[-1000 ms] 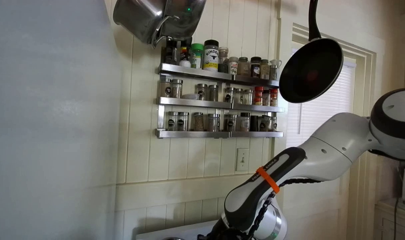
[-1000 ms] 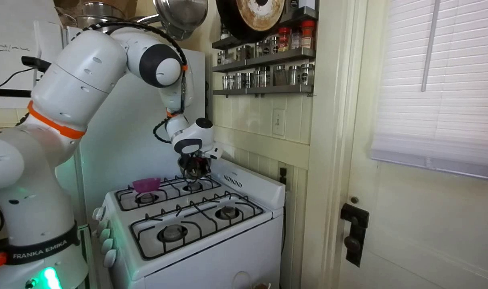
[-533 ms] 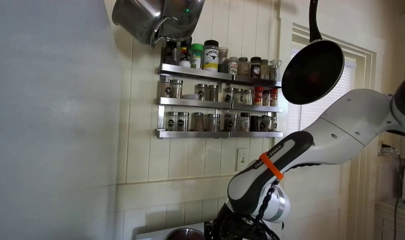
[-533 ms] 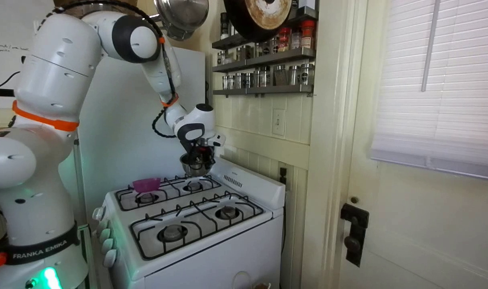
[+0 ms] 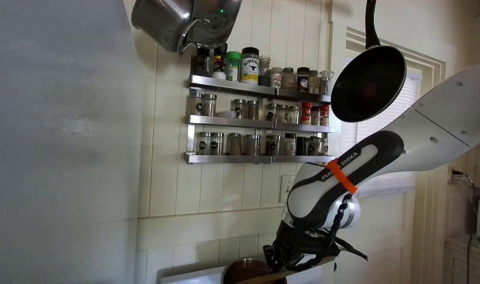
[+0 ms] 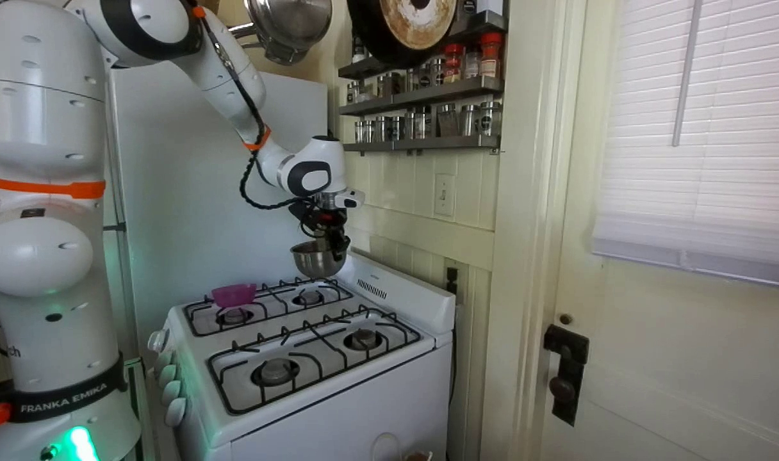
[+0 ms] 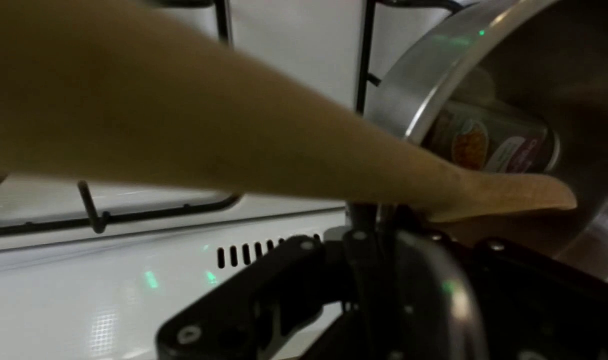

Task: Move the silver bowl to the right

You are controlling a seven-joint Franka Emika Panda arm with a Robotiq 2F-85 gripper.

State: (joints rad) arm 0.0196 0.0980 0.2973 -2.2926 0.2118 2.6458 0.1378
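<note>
The surface [image 6: 255,331], a white stove top, carries black grates [image 7: 366,45] whose raised prongs probably explain a lift and not a slide. Over it reaches the robot arm [image 6: 43,141], bent down at the wrist, likely so that an edge can be taken from above. In an exterior view the silver bowl [image 6: 318,262] hangs, near level, above the rear of the far grates, beside the back panel [image 6: 405,298]; whether it touches that panel I cannot tell. Held so, it should clear the prongs on a move to the right, presumably toward the nearer grates. The pink bowl [image 6: 234,294] rests toward the front of the far grates, apart from it and out of that path. The gripper [image 7: 384,220] is clamped on the silver bowl's rim, sensible because the bowl looks too wide to span. A wooden utensil [image 7: 264,125] leans out of the bowl just beside the gripper, which leaves little spare room there. Smallest, a labelled container [image 7: 494,137] sits inside near the bowl's side; its weight might make a bowl held by one edge tip.
</note>
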